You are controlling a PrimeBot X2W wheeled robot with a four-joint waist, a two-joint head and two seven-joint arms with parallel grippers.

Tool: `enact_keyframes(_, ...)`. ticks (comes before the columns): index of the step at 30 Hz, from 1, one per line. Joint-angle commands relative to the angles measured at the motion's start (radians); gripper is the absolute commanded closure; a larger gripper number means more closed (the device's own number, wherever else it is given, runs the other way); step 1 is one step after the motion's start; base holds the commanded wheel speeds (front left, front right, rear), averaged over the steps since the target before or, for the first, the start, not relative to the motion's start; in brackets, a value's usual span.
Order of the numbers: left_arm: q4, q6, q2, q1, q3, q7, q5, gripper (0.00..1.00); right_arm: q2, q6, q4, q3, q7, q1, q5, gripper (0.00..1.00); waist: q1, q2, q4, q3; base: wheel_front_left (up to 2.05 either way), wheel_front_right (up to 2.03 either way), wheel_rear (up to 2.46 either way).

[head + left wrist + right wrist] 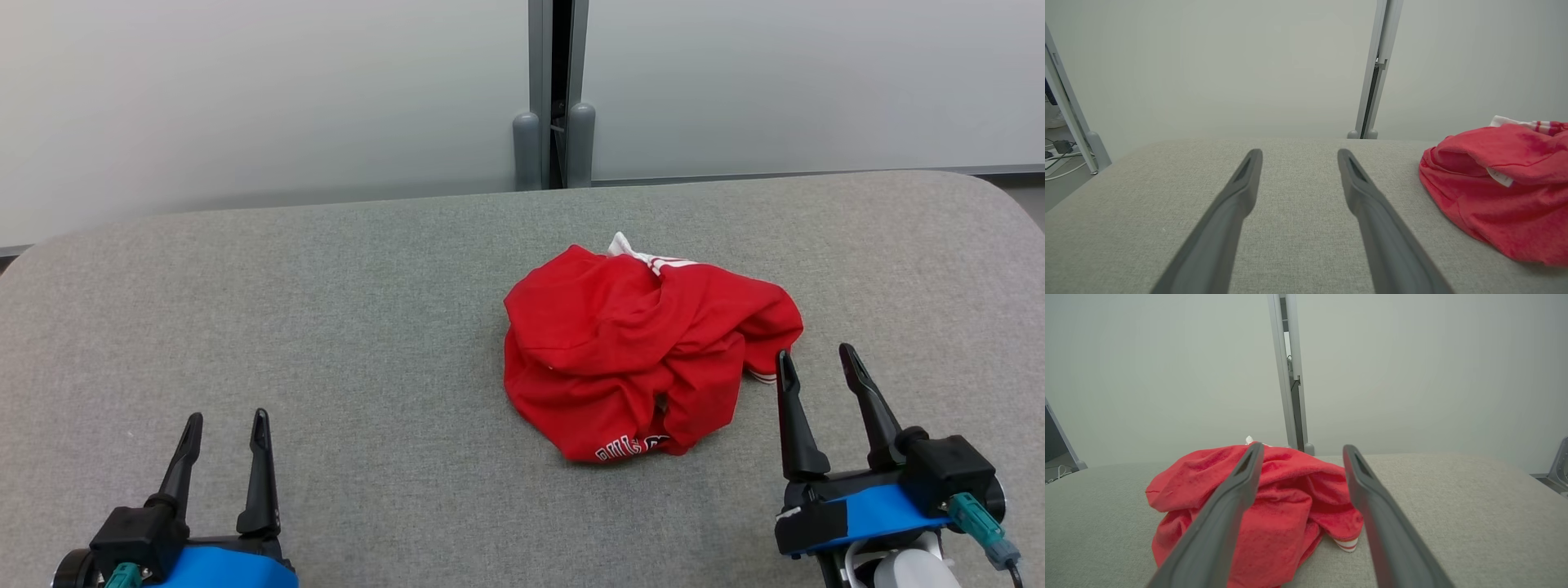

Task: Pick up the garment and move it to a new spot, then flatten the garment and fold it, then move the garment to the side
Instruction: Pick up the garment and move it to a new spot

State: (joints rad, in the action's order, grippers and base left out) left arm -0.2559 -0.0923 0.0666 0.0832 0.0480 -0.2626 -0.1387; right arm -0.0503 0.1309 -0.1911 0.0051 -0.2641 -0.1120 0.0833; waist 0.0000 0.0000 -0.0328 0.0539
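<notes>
At the lower left of the head view, the left gripper (227, 415) sits over the grey table (343, 310), fingers spread wide and empty. The crumpled red garment (645, 351) lies right of centre. Just beside its right edge, the right gripper (815, 351) is also spread wide and empty.

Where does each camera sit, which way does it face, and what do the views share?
Head view: high on the robot, facing forward and down at the grey table and crumpled red garment; left gripper and right gripper show, both open.
Left wrist view: looks along its fingers over bare table toward the wall; garment at right.
Right wrist view: looks along its fingers at the garment.
Shared: all show garment and post.
</notes>
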Motion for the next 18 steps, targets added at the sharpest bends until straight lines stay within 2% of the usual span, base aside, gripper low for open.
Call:
enact_keyframes(1,-0.002,-0.005,0.0,0.007,0.006,-0.003,0.004,0.0,0.0,0.0,-0.003,0.0,-0.001,0.009,-0.001,0.0,0.0,0.0,0.0,0.001,0.0,0.0,0.0)
enact_keyframes(9,-0.027,-0.018,-0.008,0.032,0.0,-0.003,-0.005,0.0,0.0,0.0,-0.003,0.006,-0.001,0.005,0.004,0.0,0.0,0.0,0.001,0.01,0.0,0.0,0.0)
enact_keyframes(14,-0.068,-0.032,-0.012,0.119,-0.054,-0.003,-0.035,0.0,0.0,0.0,-0.004,0.015,-0.001,-0.017,0.005,0.0,0.0,0.0,-0.009,0.031,0.0,0.0,0.0)
enact_keyframes(18,-0.118,-0.036,-0.013,0.215,-0.133,-0.003,-0.057,0.0,0.0,0.0,-0.002,0.024,-0.001,-0.03,0.01,0.0,0.0,0.0,-0.029,0.05,0.0,0.0,0.0)
